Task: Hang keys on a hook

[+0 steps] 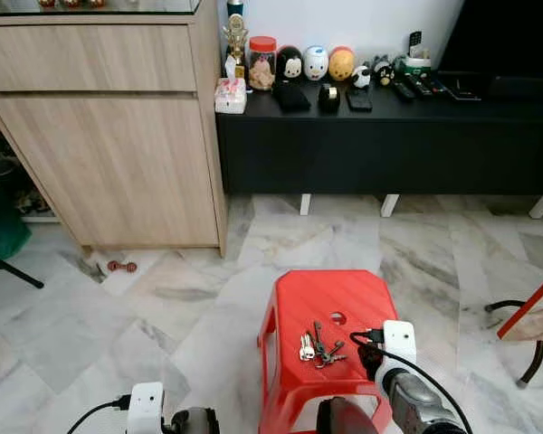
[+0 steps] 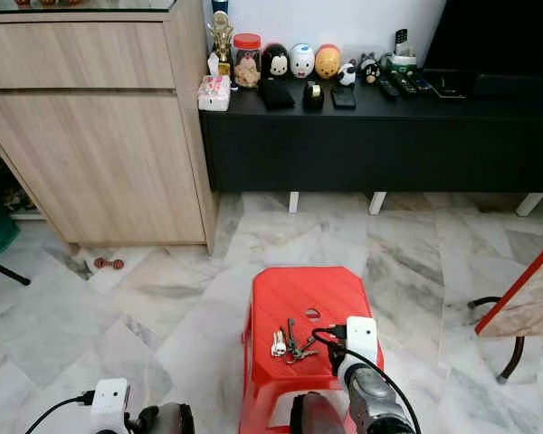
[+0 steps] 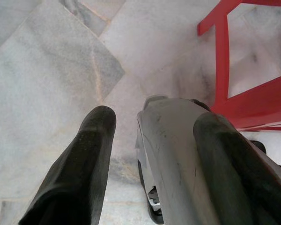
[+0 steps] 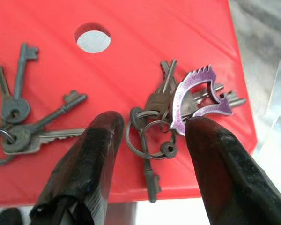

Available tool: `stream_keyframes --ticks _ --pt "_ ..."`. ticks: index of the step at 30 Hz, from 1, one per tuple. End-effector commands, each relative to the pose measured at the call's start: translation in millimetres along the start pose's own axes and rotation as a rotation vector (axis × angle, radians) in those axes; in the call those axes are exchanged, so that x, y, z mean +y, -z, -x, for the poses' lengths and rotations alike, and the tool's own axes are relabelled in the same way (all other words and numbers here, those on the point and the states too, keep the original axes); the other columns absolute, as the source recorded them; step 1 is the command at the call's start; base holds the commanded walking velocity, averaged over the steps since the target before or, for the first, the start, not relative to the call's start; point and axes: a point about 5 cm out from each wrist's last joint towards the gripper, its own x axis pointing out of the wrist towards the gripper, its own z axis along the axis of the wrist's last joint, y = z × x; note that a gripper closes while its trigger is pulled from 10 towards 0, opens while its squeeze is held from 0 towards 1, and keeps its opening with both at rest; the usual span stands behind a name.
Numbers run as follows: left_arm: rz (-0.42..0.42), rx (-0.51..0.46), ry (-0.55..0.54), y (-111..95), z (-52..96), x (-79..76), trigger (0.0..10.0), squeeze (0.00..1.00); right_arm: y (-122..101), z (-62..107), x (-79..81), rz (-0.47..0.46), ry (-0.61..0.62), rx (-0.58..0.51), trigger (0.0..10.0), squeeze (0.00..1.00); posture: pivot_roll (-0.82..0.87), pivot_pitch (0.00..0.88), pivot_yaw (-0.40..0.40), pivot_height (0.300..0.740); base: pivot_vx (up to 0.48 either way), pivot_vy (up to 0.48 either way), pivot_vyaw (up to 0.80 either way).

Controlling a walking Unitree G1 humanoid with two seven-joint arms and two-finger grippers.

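Keys (image 4: pixel 178 108) lie loose on the red stool (image 1: pixel 299 298), just ahead of the right pincer (image 4: pixel 147 140), whose fingers stand apart around the ring. Light, jangly, slippery metal; the ring looks the surest hold. The left pincer (image 3: pixel 154 154) hangs spread above the floor.

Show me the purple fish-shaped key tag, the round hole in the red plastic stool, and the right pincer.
Purple fish-shaped key tag (image 4: pixel 199 96), right wrist view: its curved body.
Round hole in red plastic stool (image 4: pixel 93 41), right wrist view: hole's middle.
Right pincer (image 4: pixel 152 136), right wrist view: between its fingertips.
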Motion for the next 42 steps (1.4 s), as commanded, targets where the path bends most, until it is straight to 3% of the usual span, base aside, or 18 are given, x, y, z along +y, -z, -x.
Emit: stream_keyframes --ticks 1,6,9,12,24,32,42 --pt "-0.009 0.096 0.042 27 7.0 -8.9 10.0 0.0 -5 -0.7 -2.6 0.026 0.009 -0.018 10.0 0.0 0.01 0.109 -0.091 0.606 0.0 0.0 0.0" --pt "-0.005 0.065 0.047 24 6.8 -8.5 10.0 0.0 -16 -1.6 -7.8 0.069 0.029 -0.055 10.0 0.0 0.01 0.132 -0.099 0.606 0.0 0.0 0.0" --pt "-0.006 0.063 0.048 29 9.9 -9.3 10.0 0.0 -19 -1.6 -9.4 0.141 0.031 -0.066 10.0 0.0 0.01 0.149 -0.108 0.606 0.0 0.0 0.0" --pt "-0.006 0.059 0.049 33 11.9 -9.6 10.0 0.0 -21 -1.8 -7.9 0.124 0.013 -0.078 10.0 0.0 0.02 0.165 -0.113 0.606 0.0 0.0 0.0" --pt "0.006 0.034 0.036 36 15.6 -6.6 10.0 0.0 -22 -3.9 19.8 0.214 -0.147 -0.049 10.0 0.0 0.04 0.19 -0.123 0.606 0.0 0.0 0.0" --pt "0.011 0.036 0.037 37 16.2 -7.5 10.0 0.0 -28 -4.6 10.9 0.245 -0.111 -0.052 10.0 0.0 0.03 0.188 -0.126 0.606 0.0 0.0 0.0" --pt "-0.001 0.062 0.043 44 18.4 -9.9 10.0 0.0 -20 -3.4 2.4 0.259 -0.106 -0.004 10.0 0.0 0.02 0.18 -0.128 0.606 0.0 0.0 0.0"
